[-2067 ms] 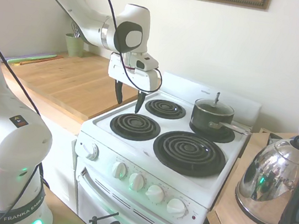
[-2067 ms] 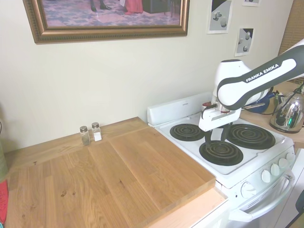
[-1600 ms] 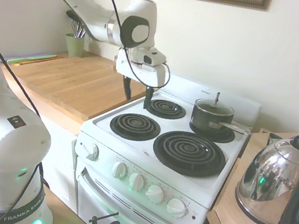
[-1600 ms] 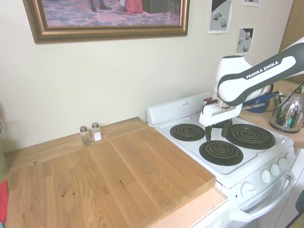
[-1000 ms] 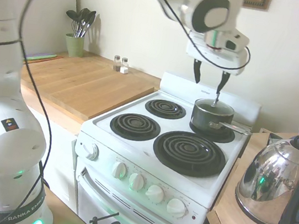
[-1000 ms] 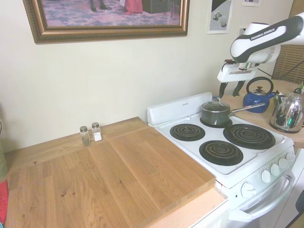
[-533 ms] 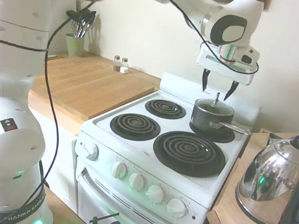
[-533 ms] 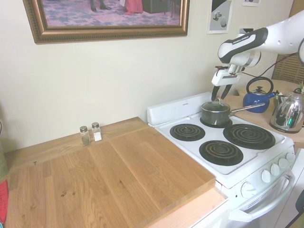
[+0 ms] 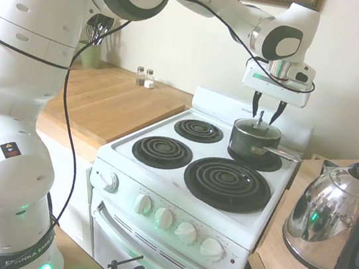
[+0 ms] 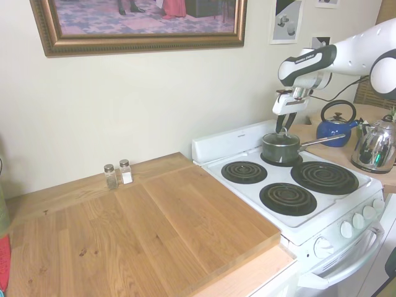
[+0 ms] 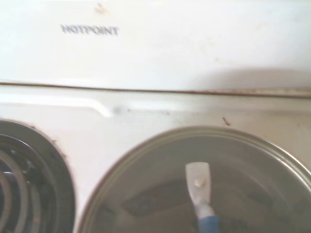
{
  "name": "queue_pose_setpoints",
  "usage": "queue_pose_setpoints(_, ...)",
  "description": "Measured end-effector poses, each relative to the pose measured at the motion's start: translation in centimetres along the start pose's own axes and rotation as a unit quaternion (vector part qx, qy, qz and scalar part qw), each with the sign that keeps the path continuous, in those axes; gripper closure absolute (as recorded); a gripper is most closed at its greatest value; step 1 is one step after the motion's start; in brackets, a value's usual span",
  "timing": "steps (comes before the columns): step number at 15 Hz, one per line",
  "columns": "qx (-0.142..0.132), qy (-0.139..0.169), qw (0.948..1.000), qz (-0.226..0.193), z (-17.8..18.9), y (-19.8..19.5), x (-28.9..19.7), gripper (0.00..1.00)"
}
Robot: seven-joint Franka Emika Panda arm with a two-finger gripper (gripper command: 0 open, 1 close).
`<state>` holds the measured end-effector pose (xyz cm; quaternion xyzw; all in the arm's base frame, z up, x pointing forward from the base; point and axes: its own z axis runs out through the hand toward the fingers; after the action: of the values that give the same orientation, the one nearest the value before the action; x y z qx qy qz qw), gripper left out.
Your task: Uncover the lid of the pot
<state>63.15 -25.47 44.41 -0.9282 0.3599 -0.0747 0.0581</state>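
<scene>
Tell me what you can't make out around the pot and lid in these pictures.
- Whether the fingers touch the lid's knob: too small in both exterior views.
- The pot interior: the lid is blurred in the wrist view.
- The lid's near part: cut off by the wrist picture's edge.
- The burner under the pot: mostly hidden by it in both exterior views.

A white stove (image 9: 179, 185) lies below the pincer, with three bare coil burners: the rear one (image 9: 198, 130) nearest, the small front one (image 9: 161, 152) and the large front one (image 9: 227, 183) further toward the control knobs (image 9: 186, 232). Its back panel reads HOTPOINT (image 11: 90, 30) in the wrist view. A shiny chrome kettle (image 9: 331, 223) sits on the counter well apart on one side, a blue kettle (image 10: 335, 124) lies near; on the other side spreads a wooden worktop (image 10: 142, 229) with two small shakers (image 10: 118, 174) by the wall, under a framed painting (image 10: 139, 25).
</scene>
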Motion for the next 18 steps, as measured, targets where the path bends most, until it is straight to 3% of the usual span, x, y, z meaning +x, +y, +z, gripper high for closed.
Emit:
queue_pose_setpoints(13, -0.015, 0.002, 0.9999, 0.002, 0.3, -0.2, -0.1, 1.00)
queue_pose_setpoints(15, -0.029, 0.016, 0.9995, 0.003, -0.8, -0.5, -0.5, 1.00)
queue_pose_setpoints(18, -0.036, 0.045, 0.9983, 0.000, -5.6, -1.7, -3.1, 1.00)
